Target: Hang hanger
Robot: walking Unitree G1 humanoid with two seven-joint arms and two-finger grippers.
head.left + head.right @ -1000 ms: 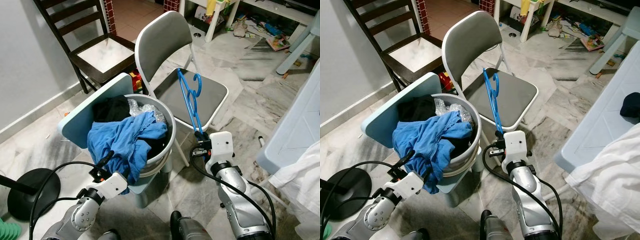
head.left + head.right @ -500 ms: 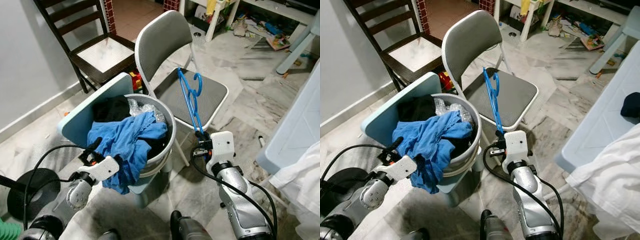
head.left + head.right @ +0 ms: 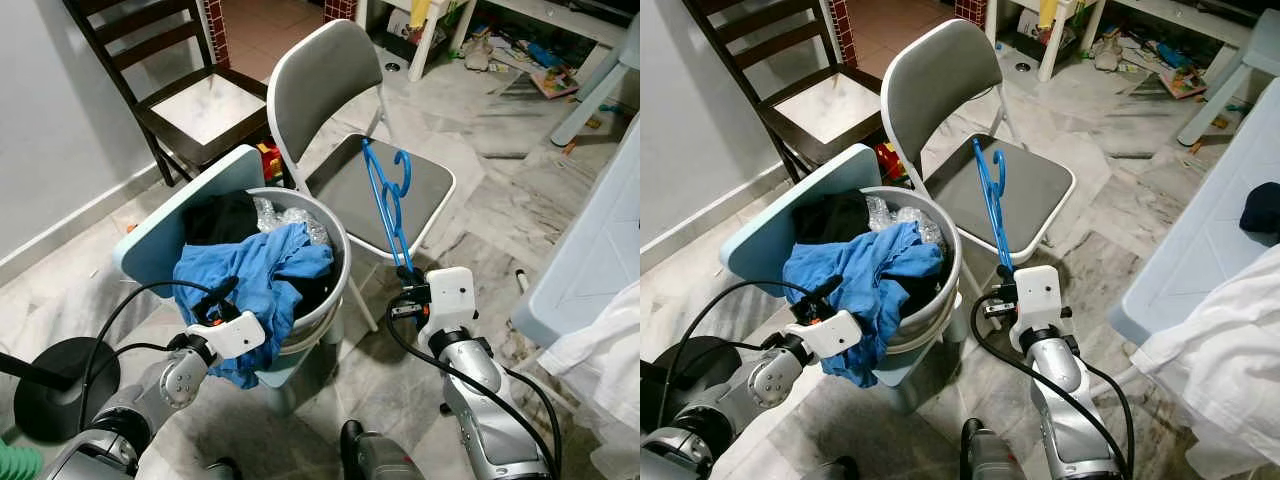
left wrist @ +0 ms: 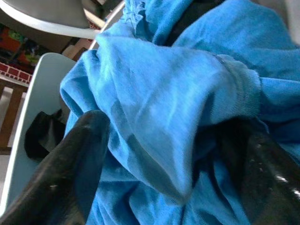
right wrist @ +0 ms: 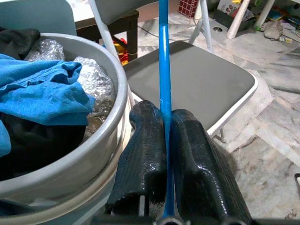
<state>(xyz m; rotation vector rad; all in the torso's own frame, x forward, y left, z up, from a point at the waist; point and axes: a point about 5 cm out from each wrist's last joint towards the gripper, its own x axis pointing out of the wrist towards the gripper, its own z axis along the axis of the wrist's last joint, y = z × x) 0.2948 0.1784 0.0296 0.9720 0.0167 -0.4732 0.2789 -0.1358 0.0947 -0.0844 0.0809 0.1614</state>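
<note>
A blue plastic hanger (image 3: pixel 385 195) stands nearly upright in front of the grey folding chair's seat (image 3: pixel 440 180), hook at the top. My right gripper (image 3: pixel 406 274) is shut on the hanger's lower end; in the right wrist view the blue bar (image 5: pixel 163 56) runs up from between the two pressed fingers (image 5: pixel 146 140). My left gripper (image 3: pixel 216 301) is at the front of the pale bucket (image 3: pixel 338 283), against the blue shirt (image 3: pixel 262 278) that spills over its rim. In the left wrist view its fingers (image 4: pixel 77 159) stand wide open with a fold of the shirt (image 4: pixel 178 103) between them.
The bucket stands on a small light-blue chair (image 3: pixel 160 235). Behind are a dark wooden chair (image 3: pixel 200 105) and the folding chair's backrest (image 3: pixel 325 75). A black round stand base (image 3: pixel 50 385) lies at left. A light-blue table (image 3: pixel 600 240) and white cloth (image 3: pixel 600 350) close off the right.
My left gripper has shifted slightly at the blue shirt at the bucket's front. The right gripper has shifted slightly right with the hanger.
</note>
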